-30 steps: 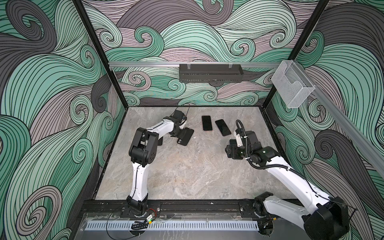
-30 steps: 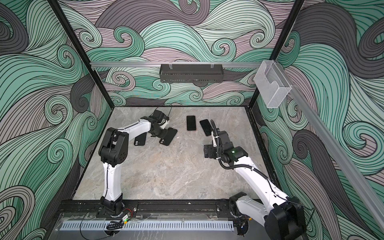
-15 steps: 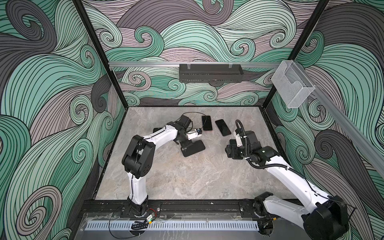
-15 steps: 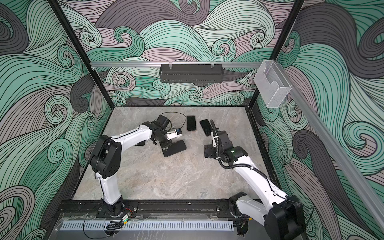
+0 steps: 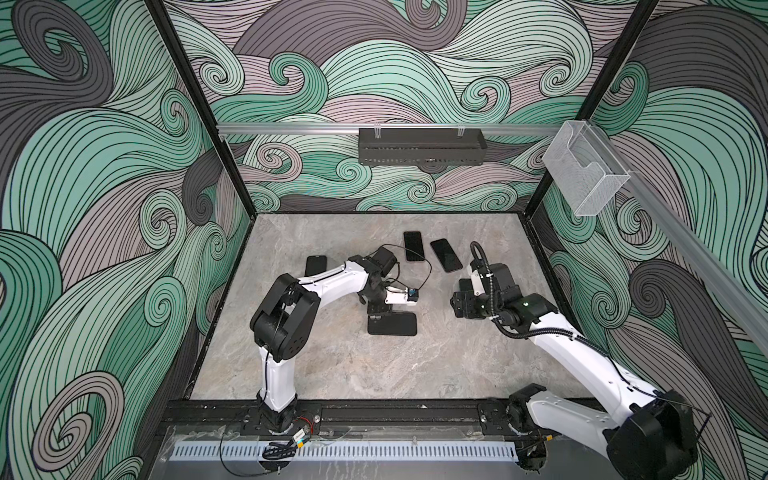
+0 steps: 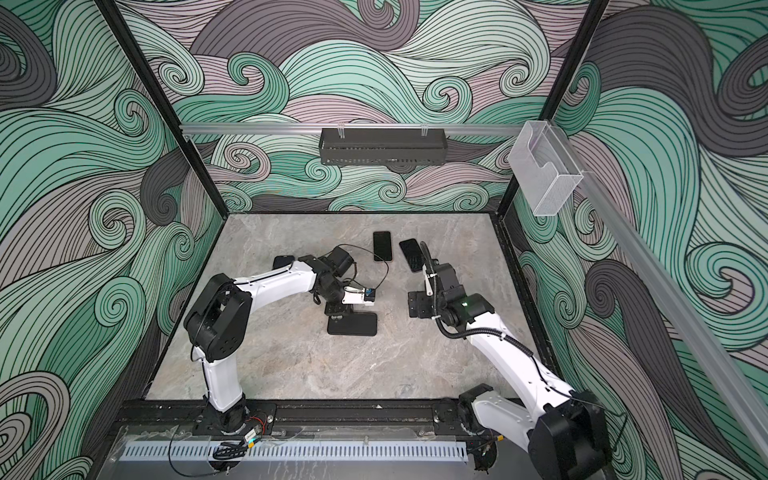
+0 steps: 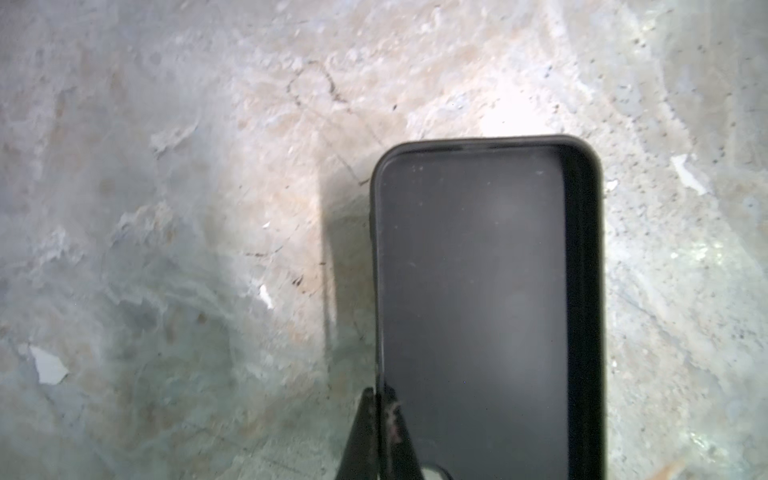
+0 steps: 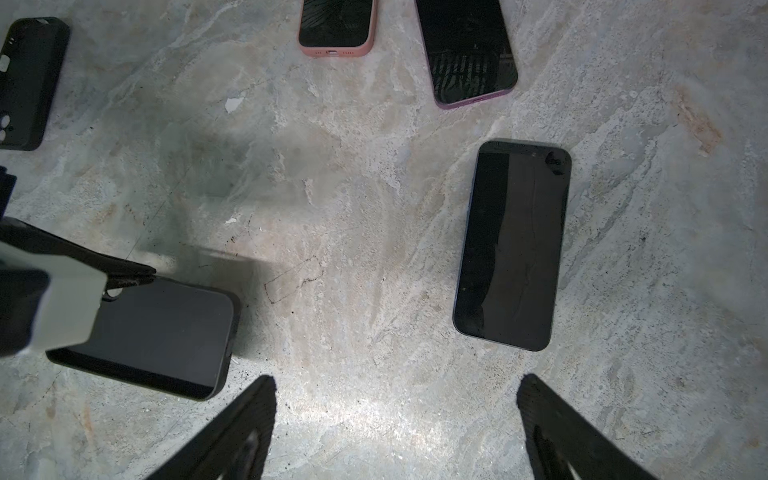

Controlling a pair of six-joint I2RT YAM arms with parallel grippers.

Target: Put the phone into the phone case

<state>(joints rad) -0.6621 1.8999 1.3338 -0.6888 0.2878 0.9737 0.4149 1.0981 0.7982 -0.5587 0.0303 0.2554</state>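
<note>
A: On the bench (image 5: 332, 365), the left end effector (image 7: 380, 411) grips the black phone case (image 7: 478, 291) by its rim.
B: Lay it flat, hollow up; the right end effector (image 8: 397, 378), jaws apart, hovers near the dark phone (image 8: 513, 245) lying flat.

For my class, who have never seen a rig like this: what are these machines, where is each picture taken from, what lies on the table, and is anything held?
These are two white robot arms mounted at the near edge of the table, each ending in a two-fingered gripper. Two pictures come from a paired camera overhead; the close-ups come from a camera on each wrist. On the table lie a phone in a pink case, a purple-edged phone, a bare dark phone and a spare black case. The left gripper is shut on the rim of another, empty black case. The right gripper is open, holding nothing, above the table near the bare phone.
</note>
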